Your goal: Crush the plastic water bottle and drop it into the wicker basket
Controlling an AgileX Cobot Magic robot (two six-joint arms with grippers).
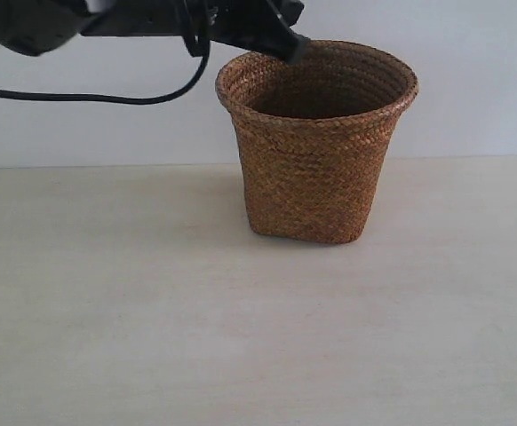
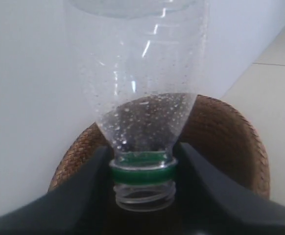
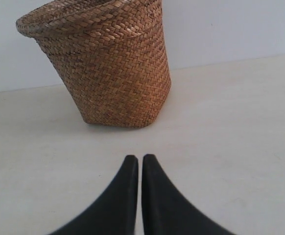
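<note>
Left wrist view: the left pincer (image 2: 142, 152) grips the plastic water bottle (image 2: 142, 93) by its neck, long axis running straight out from the jaws, with the wicker basket (image 2: 230, 142) just beyond. The right pincer (image 3: 140, 162), clenched and empty, hangs over the tabletop (image 3: 240, 127), farther off.
</note>
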